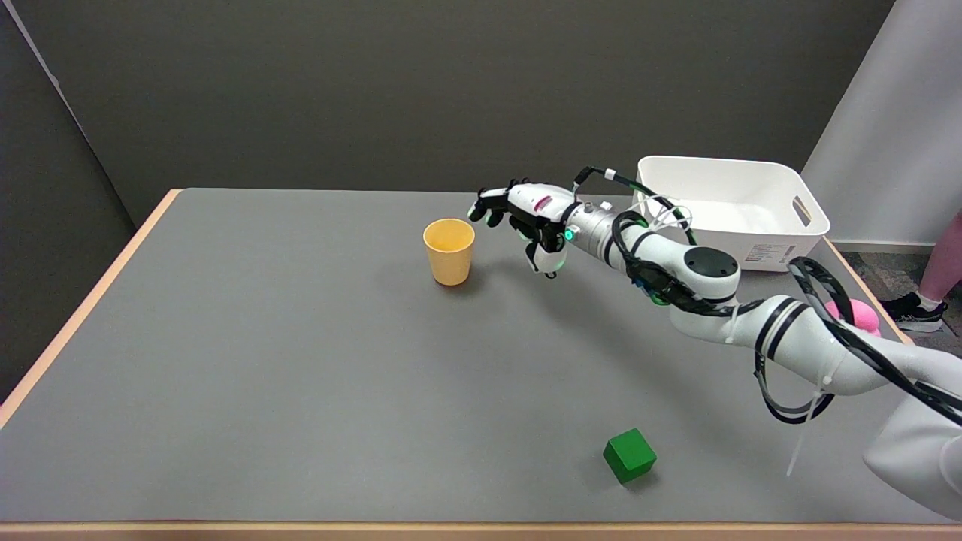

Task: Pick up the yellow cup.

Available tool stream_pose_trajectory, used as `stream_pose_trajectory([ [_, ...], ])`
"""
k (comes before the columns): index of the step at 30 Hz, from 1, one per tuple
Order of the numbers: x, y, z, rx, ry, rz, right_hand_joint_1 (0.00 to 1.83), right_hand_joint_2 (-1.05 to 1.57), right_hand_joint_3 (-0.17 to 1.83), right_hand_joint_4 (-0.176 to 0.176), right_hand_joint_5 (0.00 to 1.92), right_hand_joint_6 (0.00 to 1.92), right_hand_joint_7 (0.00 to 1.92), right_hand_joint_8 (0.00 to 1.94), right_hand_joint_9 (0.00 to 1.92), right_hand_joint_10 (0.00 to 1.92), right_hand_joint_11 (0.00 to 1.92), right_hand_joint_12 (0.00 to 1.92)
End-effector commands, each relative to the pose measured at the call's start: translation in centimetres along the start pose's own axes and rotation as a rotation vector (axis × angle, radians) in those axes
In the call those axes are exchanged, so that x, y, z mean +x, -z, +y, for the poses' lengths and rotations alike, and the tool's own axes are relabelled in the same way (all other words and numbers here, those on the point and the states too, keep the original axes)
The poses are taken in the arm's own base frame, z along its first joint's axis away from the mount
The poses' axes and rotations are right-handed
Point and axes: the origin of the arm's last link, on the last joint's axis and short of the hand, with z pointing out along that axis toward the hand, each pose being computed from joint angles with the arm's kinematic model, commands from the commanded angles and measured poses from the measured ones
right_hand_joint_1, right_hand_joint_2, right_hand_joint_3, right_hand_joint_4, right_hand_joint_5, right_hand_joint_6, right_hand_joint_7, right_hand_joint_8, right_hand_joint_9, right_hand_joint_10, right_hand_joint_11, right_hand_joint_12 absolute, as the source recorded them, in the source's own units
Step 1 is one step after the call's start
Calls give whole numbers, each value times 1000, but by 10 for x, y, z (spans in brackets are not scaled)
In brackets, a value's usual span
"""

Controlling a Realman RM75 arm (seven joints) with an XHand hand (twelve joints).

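Matt plastic yellow cup (449, 250) at centre frame on a matt grey table (263, 361) — pale wood-look edging; glossy white plastic bin (733, 207), upper right.

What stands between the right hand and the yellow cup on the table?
Nothing visible. The right hand is open in the air just right of the yellow cup, with only bare grey table between them. The green cube lies near the front edge and the white bin behind the arm, both off the path.

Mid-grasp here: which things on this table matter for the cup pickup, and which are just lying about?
Job:
yellow cup, upright
right hand, open, beside the cup, not touching

Lying about:
green cube
white bin
pink object, behind the arm
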Motion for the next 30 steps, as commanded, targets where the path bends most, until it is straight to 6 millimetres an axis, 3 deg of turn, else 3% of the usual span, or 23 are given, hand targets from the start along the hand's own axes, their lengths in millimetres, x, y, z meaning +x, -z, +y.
stream_pose_trajectory([
  [1, -7, 11, -16, 50, -8, -2, 1831, 453, 1257, 87, 387, 590, 539, 519, 952, 1921, 907, 1599],
  [30, -16, 10, -24, 62, -14, -21, 1831, 453, 1257, 86, 390, 594, 538, 519, 953, 1921, 906, 1598],
])
